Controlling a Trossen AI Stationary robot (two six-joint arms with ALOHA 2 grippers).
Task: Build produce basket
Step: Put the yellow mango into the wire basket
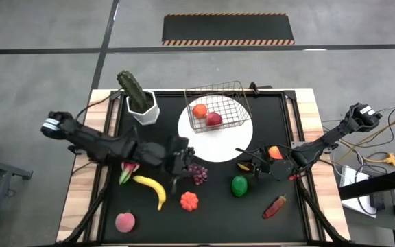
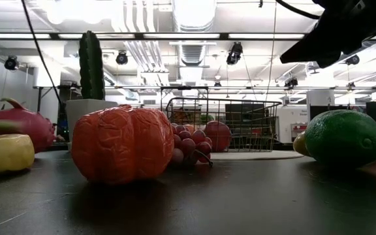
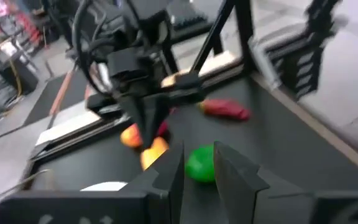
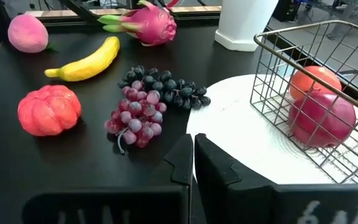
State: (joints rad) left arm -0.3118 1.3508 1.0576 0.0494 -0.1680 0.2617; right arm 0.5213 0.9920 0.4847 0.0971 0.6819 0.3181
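In the high view the left claw (image 1: 177,163), its fingers nearly clenched and empty, hovers at frame centre with the grape bunch (image 1: 197,173) just to its lower right, nearer than the empty, clenched right claw (image 1: 247,152); the wire basket (image 1: 218,108) sits upper centre.

From the overhead camera I see grey concrete floor (image 1: 40,27) crossed by dark seams. At 12 o'clock lies a black mat (image 1: 228,29) with hazard-striped edges. The tabletop (image 1: 300,103) is light wood with a black surface. At table height I see ceiling ducts (image 2: 194,49), strip lights (image 2: 38,35) and hanging cables.
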